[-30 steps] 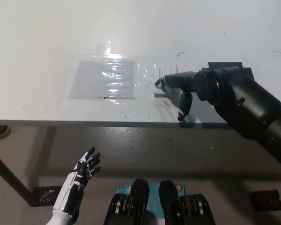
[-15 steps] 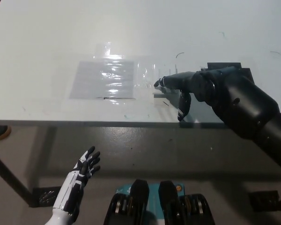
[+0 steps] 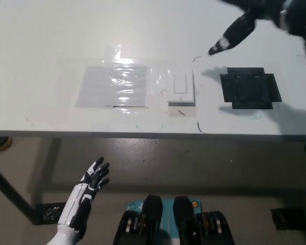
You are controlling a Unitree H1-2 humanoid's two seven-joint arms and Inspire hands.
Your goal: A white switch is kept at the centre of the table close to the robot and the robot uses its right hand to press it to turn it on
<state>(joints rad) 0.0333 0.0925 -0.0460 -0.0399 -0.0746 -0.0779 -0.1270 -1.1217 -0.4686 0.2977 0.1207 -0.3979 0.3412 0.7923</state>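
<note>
Raised and swung away to the upper right, my black right hand (image 3: 245, 23) is blurred; I cannot tell its finger state. White rectangular wall switch (image 3: 180, 88) lies uncovered at tabletop (image 3: 51, 46) centre, presumably pressed. White left hand (image 3: 92, 178) rests low, fingers spread.

The white bench (image 3: 51, 41) is brightly and evenly lit from overhead — its far part nearly washes out toward the upper left of the frame. Sharp white glare breaks across the clear taped sheet (image 3: 115, 86) left of centre. The right hand (image 3: 234, 31) in the upper right is smeared by motion blur, its outline soft, and it throws a faint grey shadow on the bench at the right edge. Below the bench edge the floor (image 3: 158, 158) is dimmer, with a dark shadow band. The left hand (image 3: 89, 184) at lower left is in reasonable focus.
</note>
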